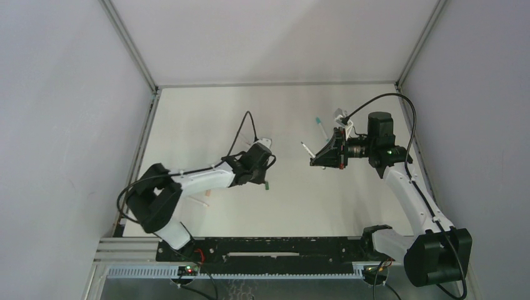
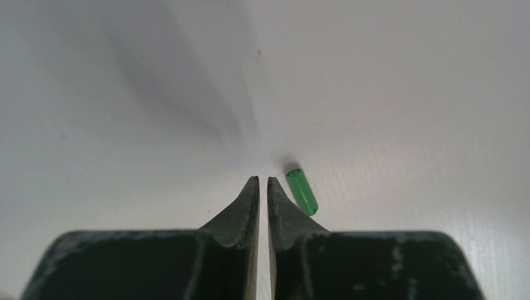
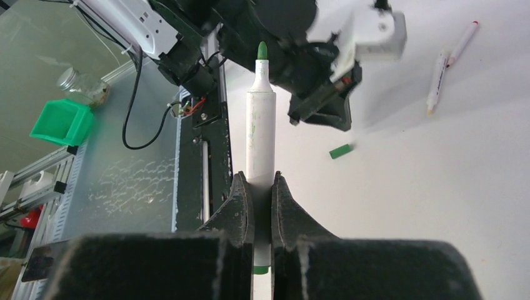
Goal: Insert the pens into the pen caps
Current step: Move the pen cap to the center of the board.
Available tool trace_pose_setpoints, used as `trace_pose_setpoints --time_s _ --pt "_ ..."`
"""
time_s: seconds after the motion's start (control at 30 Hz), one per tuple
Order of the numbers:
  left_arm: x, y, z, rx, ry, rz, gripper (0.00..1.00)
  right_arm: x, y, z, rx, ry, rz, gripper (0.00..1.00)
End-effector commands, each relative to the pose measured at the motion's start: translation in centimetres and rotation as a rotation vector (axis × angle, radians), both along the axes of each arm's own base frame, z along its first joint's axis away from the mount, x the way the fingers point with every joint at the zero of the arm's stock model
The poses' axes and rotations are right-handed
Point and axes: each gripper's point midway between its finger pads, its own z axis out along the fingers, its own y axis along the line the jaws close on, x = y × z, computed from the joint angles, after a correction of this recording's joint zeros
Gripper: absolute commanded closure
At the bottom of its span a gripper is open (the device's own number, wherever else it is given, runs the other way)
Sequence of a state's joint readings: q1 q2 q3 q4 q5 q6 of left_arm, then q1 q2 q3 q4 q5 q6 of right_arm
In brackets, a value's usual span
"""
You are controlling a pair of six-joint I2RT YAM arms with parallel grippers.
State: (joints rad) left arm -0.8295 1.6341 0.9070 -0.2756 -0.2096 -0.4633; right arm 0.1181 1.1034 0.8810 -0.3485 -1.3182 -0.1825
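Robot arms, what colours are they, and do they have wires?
The left arm and right arm have white shells with chunky black joints. A thin black cable loops over each wrist. The left end effector and right end effector have dark, scuffed fingers tapering to points.

Both arms: white plastic link shells [image 1: 200, 176] between black joint housings [image 1: 153, 206], thin black looping cables [image 1: 248, 114], scuffed black tapered fingers [image 2: 240, 212], green indicator light [image 1: 389, 152] at right wrist.
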Motion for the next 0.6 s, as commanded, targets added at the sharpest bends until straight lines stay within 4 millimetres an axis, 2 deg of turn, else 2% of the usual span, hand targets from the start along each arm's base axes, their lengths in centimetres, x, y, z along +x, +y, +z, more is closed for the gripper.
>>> trace_pose_setpoints --time_s 0.0,0.1,0.23,0.27,0.33,0.4,0.53,0.57 --pt "1.7 0.7 6.0 -0.101 -0.178 0.060 0.87 0.0 -0.2 1.0 0.006 -0.065 0.001 1.00" --pt "1.1 0.9 8.7 -0.216 -0.258 0.054 0.79 -0.1 -0.3 1.0 0.005 -0.071 0.000 1.00" --pt "-0.1 1.2 12.0 -0.397 -0.362 0.052 0.74 0.0 -0.3 1.0 0.002 -0.072 -0.002 1.00" --pt "-0.4 1.1 13.8 -0.479 -0.408 0.057 0.72 0.0 -0.3 0.9 0.001 -0.073 -0.003 1.00" --pt "-1.2 1.5 14.9 -0.581 -0.449 0.070 0.63 0.0 -0.3 0.9 0.000 -0.076 -0.004 1.00" --pt "-1.9 2.0 15.7 -0.668 -0.484 0.083 0.44 0.0 -0.3 0.9 -0.001 -0.077 -0.006 1.00" --pt "-3.0 2.8 15.2 -0.772 -0.496 0.110 0.10 0.1 -0.4 0.9 -0.002 -0.079 -0.010 1.00" --pt "-3.2 2.5 15.1 -0.799 -0.488 0.109 0.04 0.1 -0.4 0.9 -0.002 -0.079 -0.009 1.00"
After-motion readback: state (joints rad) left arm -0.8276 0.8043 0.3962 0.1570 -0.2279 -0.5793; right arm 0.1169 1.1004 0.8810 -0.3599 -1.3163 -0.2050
